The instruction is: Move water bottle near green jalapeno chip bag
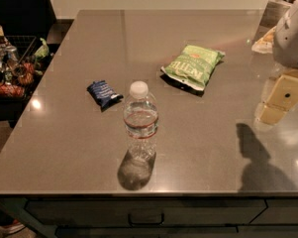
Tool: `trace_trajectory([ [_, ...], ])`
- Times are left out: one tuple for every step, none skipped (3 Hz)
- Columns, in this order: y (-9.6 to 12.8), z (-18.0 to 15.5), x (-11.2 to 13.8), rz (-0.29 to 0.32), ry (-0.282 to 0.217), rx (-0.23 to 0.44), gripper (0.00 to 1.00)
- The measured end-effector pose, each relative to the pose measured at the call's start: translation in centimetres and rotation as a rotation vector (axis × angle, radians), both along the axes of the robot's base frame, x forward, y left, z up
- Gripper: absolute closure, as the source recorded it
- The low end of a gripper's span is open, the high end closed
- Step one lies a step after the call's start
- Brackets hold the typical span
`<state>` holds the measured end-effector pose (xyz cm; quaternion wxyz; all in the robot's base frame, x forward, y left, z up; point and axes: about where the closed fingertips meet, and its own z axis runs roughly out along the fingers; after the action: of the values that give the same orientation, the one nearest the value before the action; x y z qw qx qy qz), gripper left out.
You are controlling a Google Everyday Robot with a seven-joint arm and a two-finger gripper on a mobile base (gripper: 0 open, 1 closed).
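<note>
The water bottle (140,123) stands upright near the front middle of the grey table (69,148); it is clear and ribbed, with a white cap and a thin red-and-white label band. The green jalapeno chip bag (193,66) lies flat behind it and to the right, about a bottle's height away. My gripper (279,100) hangs at the right edge of the view, below the white arm housing (292,33), well to the right of both the bottle and the bag. It holds nothing that I can see.
A small dark blue snack packet (104,93) lies left of the bottle. A wire basket of snacks (10,63) stands off the table's left side. Some items (265,41) sit at the far right edge. A drawer front (146,214) runs below the table's front edge.
</note>
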<state>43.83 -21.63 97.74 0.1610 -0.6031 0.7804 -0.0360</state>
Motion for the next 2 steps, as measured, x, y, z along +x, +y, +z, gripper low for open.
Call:
trace_trajectory([
  [0.0,0.0,0.0,0.000,0.000,0.000,0.00],
  [1.5,-0.7,-0.4,0.028,0.010,0.075,0.00],
])
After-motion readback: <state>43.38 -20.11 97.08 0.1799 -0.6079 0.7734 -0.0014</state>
